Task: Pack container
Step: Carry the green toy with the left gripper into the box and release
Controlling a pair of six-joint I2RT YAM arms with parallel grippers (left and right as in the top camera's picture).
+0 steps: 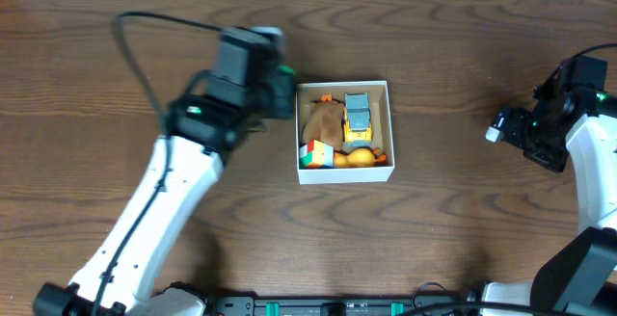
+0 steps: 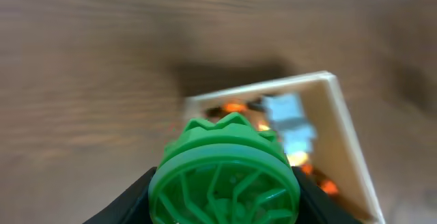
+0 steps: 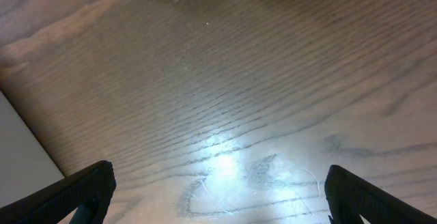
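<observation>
The container [image 1: 389, 133] is a small square white box with a tan inside, near the table's middle. It holds a brown bag-like toy [image 1: 323, 120], a yellow and blue toy car [image 1: 357, 116], a yellow-orange toy [image 1: 360, 158] and a multicoloured cube [image 1: 316, 152]. My left gripper [image 1: 280, 92] is just left of the box's upper left corner, shut on a round green plastic toy [image 2: 225, 176]. In the left wrist view the box [image 2: 341, 121] lies just beyond the toy. My right gripper [image 3: 218, 190] is open and empty over bare wood at the far right [image 1: 501, 125].
The wooden table [image 1: 453, 220] surrounds the box. A black cable [image 1: 145, 37] loops from the left arm at the upper left. The box's white side shows at the lower left of the right wrist view [image 3: 20, 156].
</observation>
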